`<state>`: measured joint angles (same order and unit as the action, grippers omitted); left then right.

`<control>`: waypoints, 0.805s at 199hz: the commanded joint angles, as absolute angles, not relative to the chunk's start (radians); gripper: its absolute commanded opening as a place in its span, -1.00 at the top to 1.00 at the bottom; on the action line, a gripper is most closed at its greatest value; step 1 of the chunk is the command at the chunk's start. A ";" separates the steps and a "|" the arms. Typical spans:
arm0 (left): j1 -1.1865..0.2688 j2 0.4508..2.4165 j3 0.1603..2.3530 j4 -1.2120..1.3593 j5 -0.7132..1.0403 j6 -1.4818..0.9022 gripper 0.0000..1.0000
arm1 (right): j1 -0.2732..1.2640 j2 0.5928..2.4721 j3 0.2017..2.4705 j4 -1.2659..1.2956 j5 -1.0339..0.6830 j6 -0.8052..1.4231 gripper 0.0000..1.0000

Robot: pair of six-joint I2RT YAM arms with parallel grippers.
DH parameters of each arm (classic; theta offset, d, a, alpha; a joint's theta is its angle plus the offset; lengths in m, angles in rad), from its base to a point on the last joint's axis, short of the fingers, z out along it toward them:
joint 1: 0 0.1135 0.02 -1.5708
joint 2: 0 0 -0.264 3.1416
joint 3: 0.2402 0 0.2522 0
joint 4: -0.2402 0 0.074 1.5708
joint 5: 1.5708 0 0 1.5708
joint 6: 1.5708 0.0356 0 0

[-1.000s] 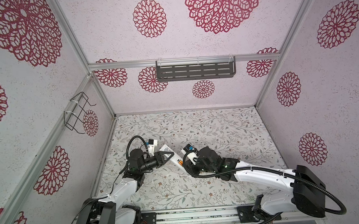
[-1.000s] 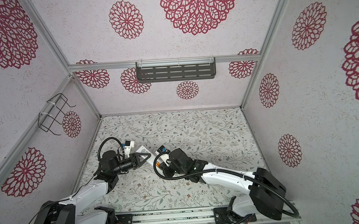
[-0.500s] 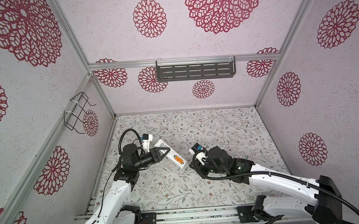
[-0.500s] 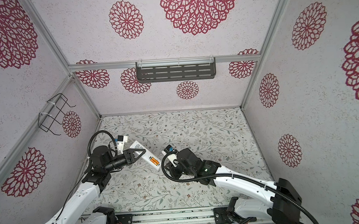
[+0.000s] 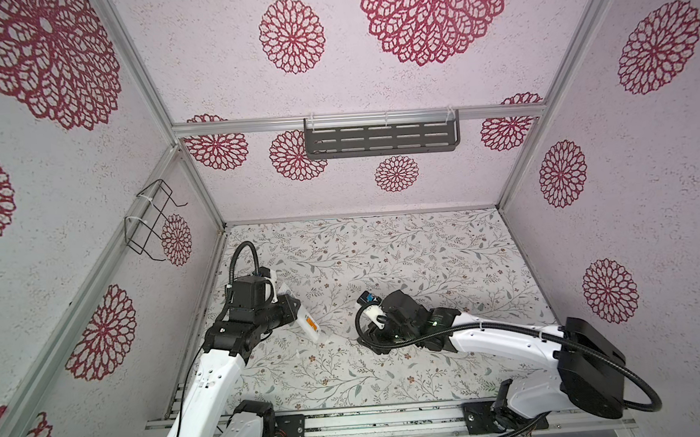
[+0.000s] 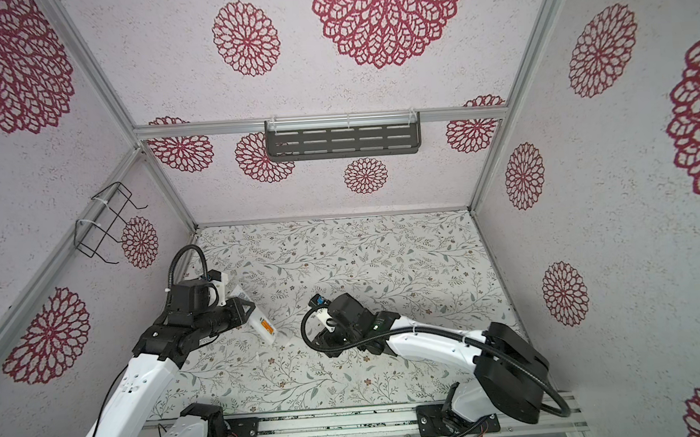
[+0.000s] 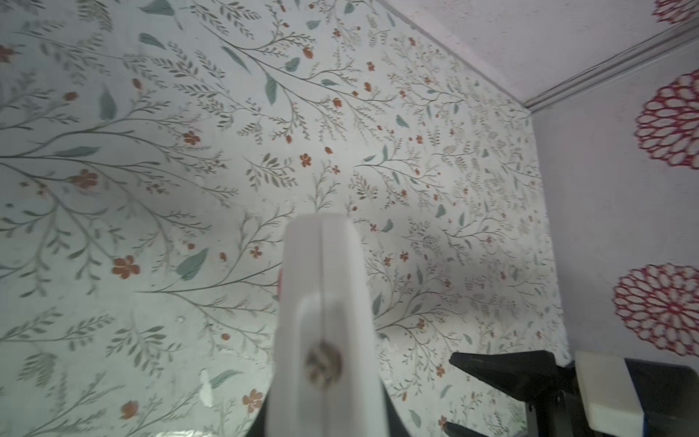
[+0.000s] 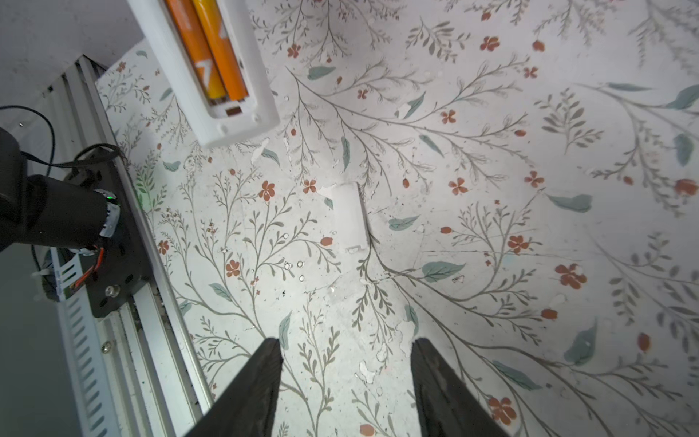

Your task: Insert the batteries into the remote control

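My left gripper (image 5: 291, 310) (image 6: 245, 311) is shut on the white remote control (image 5: 306, 317) (image 6: 261, 318) and holds it tilted above the left side of the floral floor. In the right wrist view the remote control (image 8: 242, 121) shows its open compartment with two orange batteries (image 8: 206, 49) lying side by side inside. In the left wrist view the remote control (image 7: 323, 302) is seen end on, hiding the jaws. My right gripper (image 8: 346, 342) (image 5: 370, 339) is open and empty, low over the floor, to the right of the remote control and apart from it.
A small white cover (image 8: 350, 217) lies flat on the floor ahead of the right gripper. A grey slotted shelf (image 5: 381, 138) hangs on the back wall and a wire rack (image 5: 153, 223) on the left wall. The metal rail (image 5: 352, 423) runs along the front edge.
My right gripper has opened, left the remote control and moved lower toward the floor. The left arm has carried the remote control leftward.
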<state>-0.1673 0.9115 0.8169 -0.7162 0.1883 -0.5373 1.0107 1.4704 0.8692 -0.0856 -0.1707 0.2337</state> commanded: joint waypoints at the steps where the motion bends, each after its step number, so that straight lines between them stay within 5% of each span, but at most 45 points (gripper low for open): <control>1: -0.149 0.884 0.857 -0.776 0.046 -0.467 1.00 | 1.015 1.537 0.943 -0.026 -0.230 0.206 -0.22; 81: -0.115 0.856 0.842 -0.753 0.096 -0.447 1.00 | 1.019 1.824 1.162 -0.156 -0.244 0.095 -0.25; 160: -0.075 0.838 0.824 -0.707 0.177 -0.443 1.00 | 1.048 1.908 1.216 -0.239 -0.105 0.108 -0.29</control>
